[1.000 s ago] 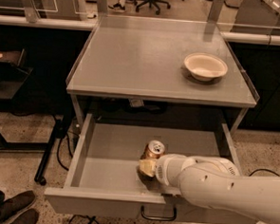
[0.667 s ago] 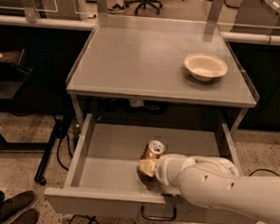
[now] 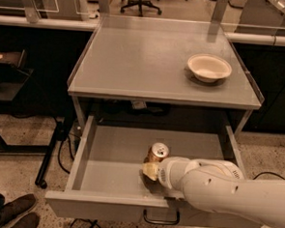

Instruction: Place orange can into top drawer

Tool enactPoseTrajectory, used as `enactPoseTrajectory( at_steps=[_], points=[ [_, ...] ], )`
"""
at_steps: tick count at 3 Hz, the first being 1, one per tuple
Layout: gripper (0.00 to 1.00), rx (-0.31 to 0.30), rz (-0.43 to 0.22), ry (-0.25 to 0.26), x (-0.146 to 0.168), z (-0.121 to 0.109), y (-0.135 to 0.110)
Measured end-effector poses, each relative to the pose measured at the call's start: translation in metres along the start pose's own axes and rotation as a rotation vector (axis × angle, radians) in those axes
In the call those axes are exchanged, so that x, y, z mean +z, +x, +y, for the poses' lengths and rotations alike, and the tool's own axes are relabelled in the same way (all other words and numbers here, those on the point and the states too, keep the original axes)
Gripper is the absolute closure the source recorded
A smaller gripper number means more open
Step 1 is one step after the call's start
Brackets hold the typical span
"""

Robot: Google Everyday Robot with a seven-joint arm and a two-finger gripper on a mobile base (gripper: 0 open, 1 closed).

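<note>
- Orange can (image 3: 158,152): it stands upright inside the top drawer (image 3: 113,157), on the flat floor a little right of the drawer's middle, with the silver top and pull tab facing up.
- The drawer is pulled fully out below the grey tabletop (image 3: 145,63), and its small dark handle (image 3: 161,218) shows under the front panel.
- The gripper (image 3: 151,170) is down inside the drawer, at the can's front side and touching or just beside it. The white arm (image 3: 225,188) reaches in over the drawer's front right corner.
- Whether the gripper clamps the can or has let go of it, I cannot tell; its own wrist hides the contact.
- Progress, as I judge it: the main part looks done, since the can is in the drawer and seems to rest on its floor. What is left is lifting the arm out without tipping the can.
- Count: one orange can, one open drawer, one gripper on one arm.
- Also one shallow white bowl (image 3: 209,68), on the tabletop above the drawer's back right corner, well apart from the can.
</note>
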State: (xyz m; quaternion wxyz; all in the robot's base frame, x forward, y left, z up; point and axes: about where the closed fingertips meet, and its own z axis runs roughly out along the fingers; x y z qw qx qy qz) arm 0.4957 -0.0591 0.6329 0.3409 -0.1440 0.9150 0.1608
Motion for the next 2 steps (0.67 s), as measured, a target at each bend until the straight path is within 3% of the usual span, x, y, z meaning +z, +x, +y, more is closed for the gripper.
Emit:
enactPoseTrajectory(
  at_steps=[1, 2],
  points=[
    [0.0, 0.0, 0.0, 0.0, 0.0, 0.0, 0.0],
    [0.0, 0.0, 0.0, 0.0, 0.0, 0.0, 0.0]
  ],
)
